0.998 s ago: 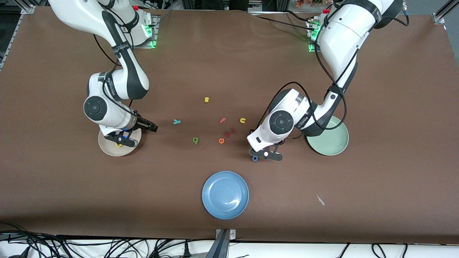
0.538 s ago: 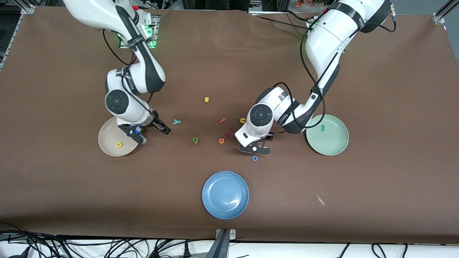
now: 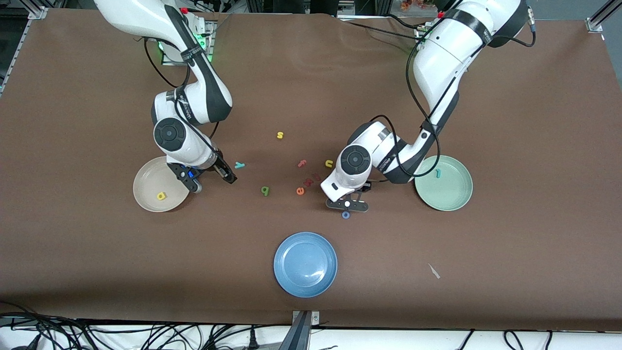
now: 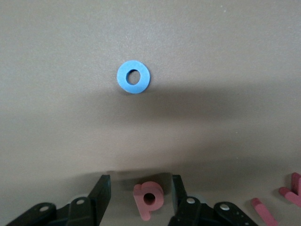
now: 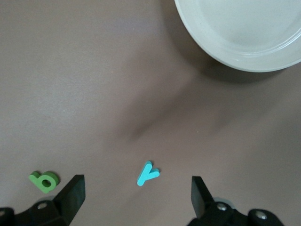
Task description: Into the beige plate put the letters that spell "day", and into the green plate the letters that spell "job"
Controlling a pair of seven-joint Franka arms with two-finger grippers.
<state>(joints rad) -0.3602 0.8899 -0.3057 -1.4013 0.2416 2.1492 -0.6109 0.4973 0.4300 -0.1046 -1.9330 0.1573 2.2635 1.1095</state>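
Note:
The pinkish-red "b" (image 4: 149, 198) lies flat on the table between the fingers of my left gripper (image 4: 140, 187) (image 3: 346, 205), which is open, with a gap on each side. The blue "o" (image 4: 133, 77) (image 3: 345, 214) lies just past the fingertips. The teal "j" (image 3: 438, 173) rests in the green plate (image 3: 454, 197). My right gripper (image 5: 136, 188) (image 3: 212, 181) is open, well above the table beside the beige plate (image 3: 146, 184) (image 5: 244, 42), which holds the yellow "a" (image 3: 161, 196). The teal "y" (image 5: 148, 173) (image 3: 239, 165) lies ahead of its fingers. The green "d" (image 5: 44, 181) (image 3: 265, 190) lies off to one side.
A blue plate (image 3: 305, 264) sits near the front camera. Loose letters lie mid-table: yellow "s" (image 3: 280, 135), yellow "u" (image 3: 329, 163), pink "f" (image 3: 302, 163), orange "e" (image 3: 300, 191). A small white scrap (image 3: 434, 271) lies toward the left arm's end.
My right gripper left the beige plate and moved toward the "y"; the "a" stays in the plate. My left gripper shifted toward mid-table, uncovering the green plate with the "j".

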